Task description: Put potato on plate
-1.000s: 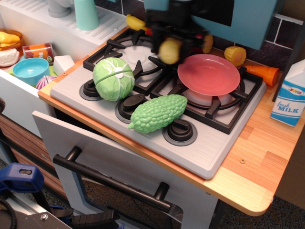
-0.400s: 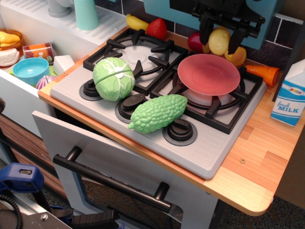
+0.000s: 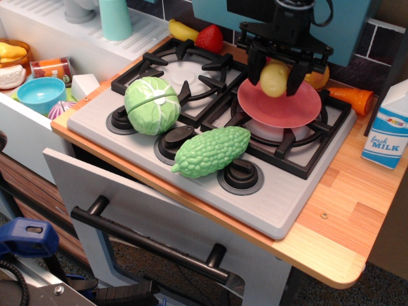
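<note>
- gripper (image 3: 275,78) has its jaws pinching the potato (image 3: 274,78), one on each side
- potato's held up over the far part of the plate (image 3: 280,105), not resting on it
- plate sits on the stove's (image 3: 268,197) back right burner
- cabbage (image 3: 152,105) well left of the plate, bumpy green gourd (image 3: 211,151) in front-left of it

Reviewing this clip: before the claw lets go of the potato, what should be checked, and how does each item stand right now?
1. Potato held between the claw fingers: ok.
2. Potato above the plate: ok, over its rear part.
3. Plate surface bare: ok.
4. Plate resting flat on the burner grate: ok.
5. Potato low enough to release: cannot tell.
6. Bitter gourd and cabbage away from the plate: ok.
</note>
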### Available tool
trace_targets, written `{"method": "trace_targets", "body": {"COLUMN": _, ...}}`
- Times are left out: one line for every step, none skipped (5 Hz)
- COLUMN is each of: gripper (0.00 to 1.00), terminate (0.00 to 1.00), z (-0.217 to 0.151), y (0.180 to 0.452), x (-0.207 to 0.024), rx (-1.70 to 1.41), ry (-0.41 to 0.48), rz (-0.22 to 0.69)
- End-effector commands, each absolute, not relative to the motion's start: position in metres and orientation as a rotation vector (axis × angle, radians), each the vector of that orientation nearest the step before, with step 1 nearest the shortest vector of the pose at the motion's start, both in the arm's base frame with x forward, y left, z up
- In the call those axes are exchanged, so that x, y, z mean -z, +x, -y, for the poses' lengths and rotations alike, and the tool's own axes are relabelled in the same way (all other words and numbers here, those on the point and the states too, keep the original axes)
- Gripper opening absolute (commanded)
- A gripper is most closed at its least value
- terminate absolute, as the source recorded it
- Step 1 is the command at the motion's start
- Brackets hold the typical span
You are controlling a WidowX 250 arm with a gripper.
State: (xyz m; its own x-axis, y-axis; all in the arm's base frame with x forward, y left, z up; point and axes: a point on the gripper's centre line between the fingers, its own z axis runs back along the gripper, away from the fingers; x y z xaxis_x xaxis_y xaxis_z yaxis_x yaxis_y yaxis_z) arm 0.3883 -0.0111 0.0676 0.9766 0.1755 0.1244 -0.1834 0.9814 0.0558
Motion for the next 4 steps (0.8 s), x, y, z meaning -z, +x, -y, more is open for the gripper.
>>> {"method": "trace_targets", "body": {"gripper": 1.00, "terminate": 0.00, "z": 0.0083, "y": 0.3922, "x": -0.0982, "rx": -0.191, "ry": 0.050, "rz": 0.197}}
{"method": "trace_targets", "body": {"gripper": 1.00, "terminate": 0.00, "z": 0.0083, "y": 0.3922, "x": -0.0982, "rx": -0.191, "ry": 0.050, "rz": 0.197}}
{"method": "trace_targets", "body": {"gripper": 1.00, "terminate": 0.00, "z": 0.0083, "y": 0.3922, "x": -0.0982, "rx": -0.191, "ry": 0.050, "rz": 0.197}}
{"method": "trace_targets", "body": {"gripper": 1.00, "terminate": 1.00, "z": 0.0083, "y": 0.3922, "x": -0.0982, "rx": -0.191, "ry": 0.050, "rz": 0.197}}
